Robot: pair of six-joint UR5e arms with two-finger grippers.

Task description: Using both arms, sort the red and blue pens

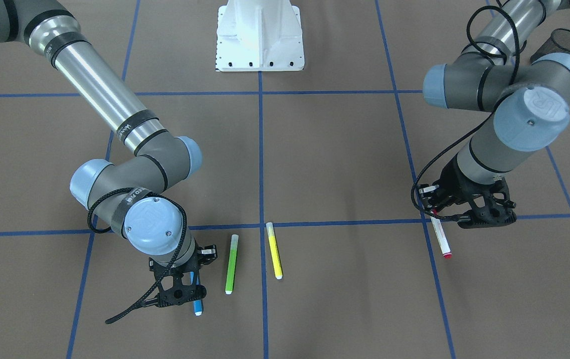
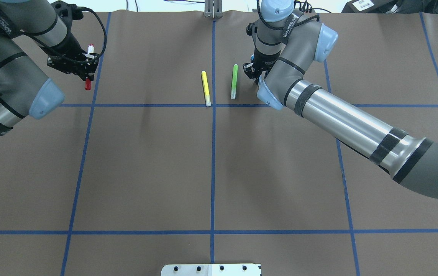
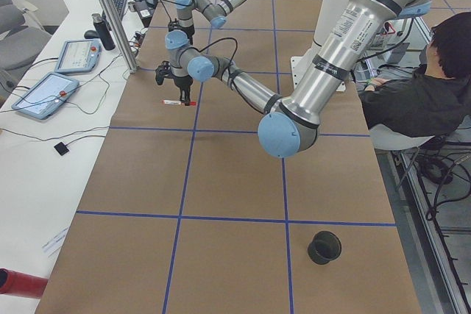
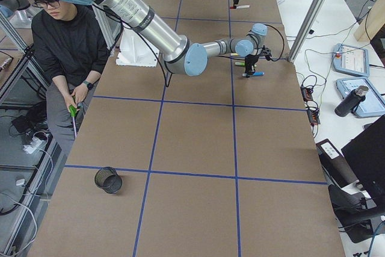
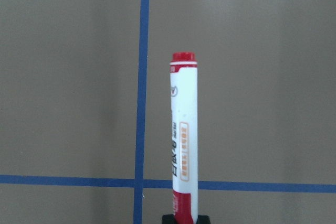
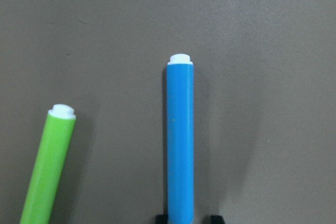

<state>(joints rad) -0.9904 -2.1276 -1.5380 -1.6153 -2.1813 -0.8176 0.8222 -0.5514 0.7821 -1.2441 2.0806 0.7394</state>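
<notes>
Step in hand, as judged: red pen gripped and the right hand closing on the blue one at the table's far edge, with carrying to their sorting places called for next. The red pen (image 1: 440, 238) is clamped at its cap end by the left hand (image 1: 437, 209). The right hand is closing on the blue pen (image 1: 197, 298), just beside the green marker (image 1: 232, 263).

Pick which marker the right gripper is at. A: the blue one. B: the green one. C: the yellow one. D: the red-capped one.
A: the right gripper straddles the blue marker, while the green marker lies beside it on the table.
</notes>
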